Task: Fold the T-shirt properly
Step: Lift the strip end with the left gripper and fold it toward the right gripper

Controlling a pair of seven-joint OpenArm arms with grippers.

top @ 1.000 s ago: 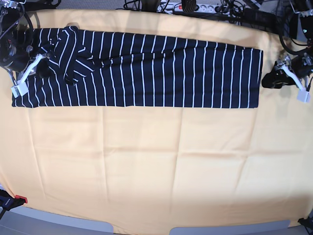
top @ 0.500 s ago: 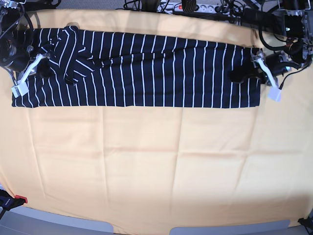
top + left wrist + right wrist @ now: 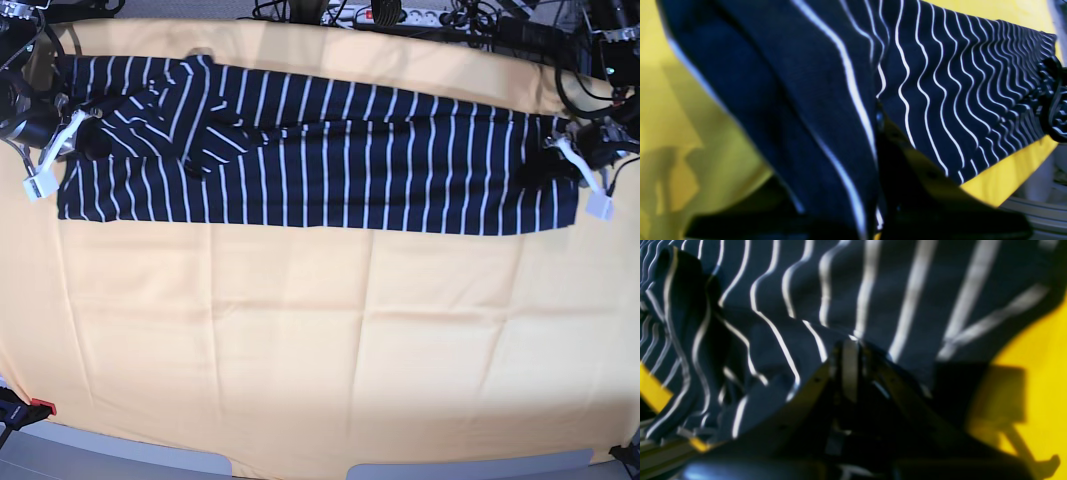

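Note:
The T-shirt (image 3: 320, 160), dark navy with white pinstripes, lies folded into a long band across the far half of the table. A bunched sleeve sits near its left end. My left gripper (image 3: 553, 160) is at the band's right end, shut on the T-shirt; in the left wrist view the T-shirt (image 3: 940, 83) drapes out of the left gripper (image 3: 878, 116). My right gripper (image 3: 92, 140) rests on the left end. In the right wrist view the right gripper (image 3: 850, 343) has its jaws close together on top of the T-shirt (image 3: 873, 290); whether they grip is unclear.
A yellow-orange cloth (image 3: 320, 340) covers the whole table. Cables and a power strip (image 3: 380, 15) run along the back edge. A red clamp (image 3: 40, 407) sits at the front left corner.
The left gripper shut on the shirt's right end and pulled right. The whole band slid right and tilted slightly. The right gripper stayed in place.

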